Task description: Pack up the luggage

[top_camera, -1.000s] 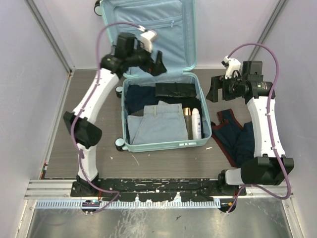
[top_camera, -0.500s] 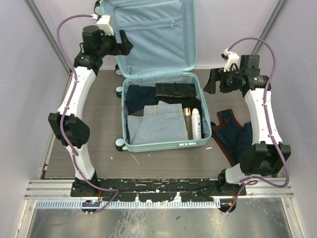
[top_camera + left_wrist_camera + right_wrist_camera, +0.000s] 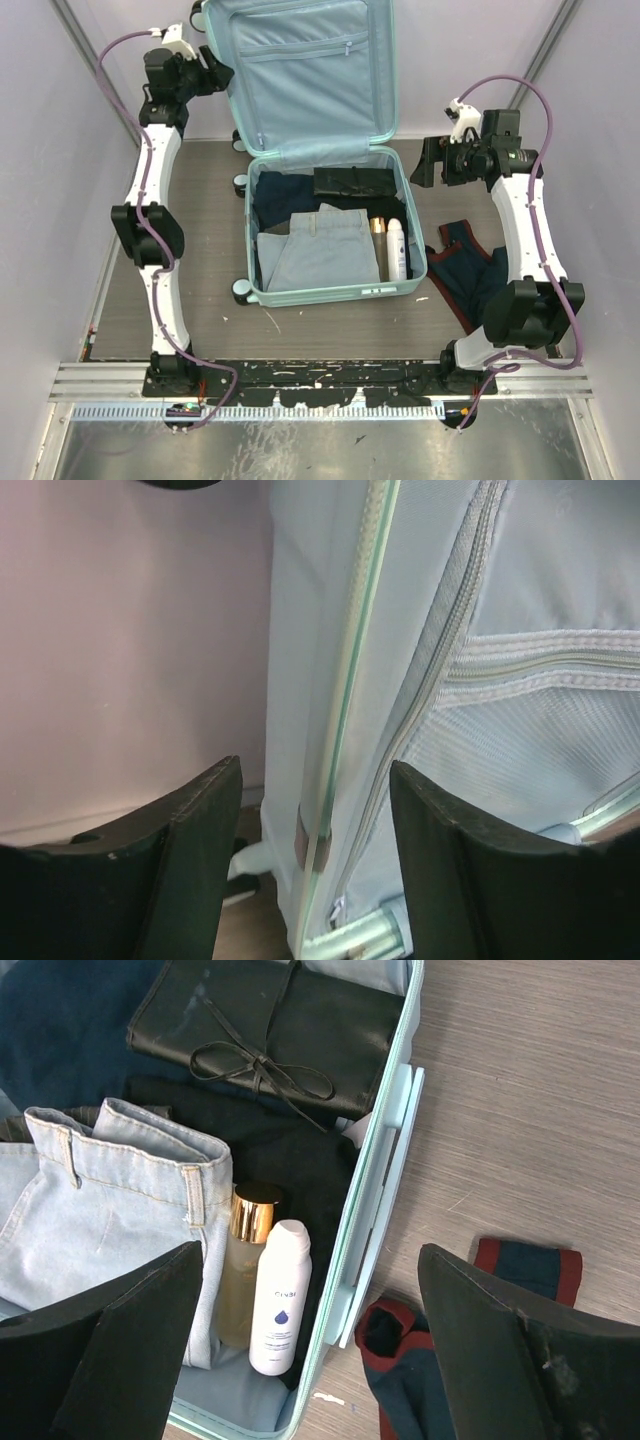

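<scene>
The left arm has swung away from the hinge and up to the far left edge of the raised lid [image 3: 300, 70], while the right arm holds much the same post as a second ago. The luggage [image 3: 335, 290] lies open in the middle of the grey surface [image 3: 200, 250], its base flat and its lid standing upright against the back wall. The left end effector [image 3: 215, 75] straddles the lid's rim, its two dark fingers [image 3: 200, 820] parted with the pale edge and zip running between them and a gap showing on either side. The right end effector [image 3: 425, 170] hangs spread wide and empty above the case's right wall. Inside the base, folded light-blue jeans [image 3: 315, 250] lie over dark clothing, a black tied pouch [image 3: 352, 180] sits along the hinge side, and a gold-capped bottle [image 3: 245, 1250] rests beside a white bottle [image 3: 280, 1300] against the right wall. A navy garment [image 3: 480, 280] with red trim lies on the surface just right of the case
</scene>
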You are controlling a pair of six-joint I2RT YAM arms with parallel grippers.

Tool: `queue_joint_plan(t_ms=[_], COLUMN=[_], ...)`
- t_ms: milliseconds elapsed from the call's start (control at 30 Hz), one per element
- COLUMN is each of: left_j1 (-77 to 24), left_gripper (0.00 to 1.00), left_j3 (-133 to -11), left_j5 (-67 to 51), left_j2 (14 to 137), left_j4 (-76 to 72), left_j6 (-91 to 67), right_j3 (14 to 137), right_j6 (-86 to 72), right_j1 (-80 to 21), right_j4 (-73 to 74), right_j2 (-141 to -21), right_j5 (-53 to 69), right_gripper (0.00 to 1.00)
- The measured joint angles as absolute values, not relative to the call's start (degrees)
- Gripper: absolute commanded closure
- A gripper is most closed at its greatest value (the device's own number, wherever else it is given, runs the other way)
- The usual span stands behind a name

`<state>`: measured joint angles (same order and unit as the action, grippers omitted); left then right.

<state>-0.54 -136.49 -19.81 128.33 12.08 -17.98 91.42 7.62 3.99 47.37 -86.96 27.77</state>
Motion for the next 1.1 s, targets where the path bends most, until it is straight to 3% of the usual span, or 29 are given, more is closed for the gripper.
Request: queue_joint_plan(t_ms=[300,567,967,1100], left_j1=[-0.54,0.34,0.34,0.21], left_gripper=[0.99,1.0,1.0,0.92], left_j3=[-141.36,-127.35,-90.7,-80.77], left_j5=[-24.21,-26.83,-33.41,-35.88], left_j2=[134.26,127.81,99.55,91.37], left_j4=[6.33,-3.29,-13.06,-13.8], left_j6=[-21.56,-21.06,-7.4,-1.48], right_j3=[92.73,94.87,93.65,90.83], right_j6=[8.54,8.93,8.27,7.77], right_j1=[3.99,4.01,7.33,9.34], right_j4=[47.24,47.2,45.89,45.78], right_j2=[-89.25,-89.3,-88.07,-86.74], right_j5=[27.55,28.27,33.63,35.57], right_gripper=[0.08,0.08,0.13,0.16])
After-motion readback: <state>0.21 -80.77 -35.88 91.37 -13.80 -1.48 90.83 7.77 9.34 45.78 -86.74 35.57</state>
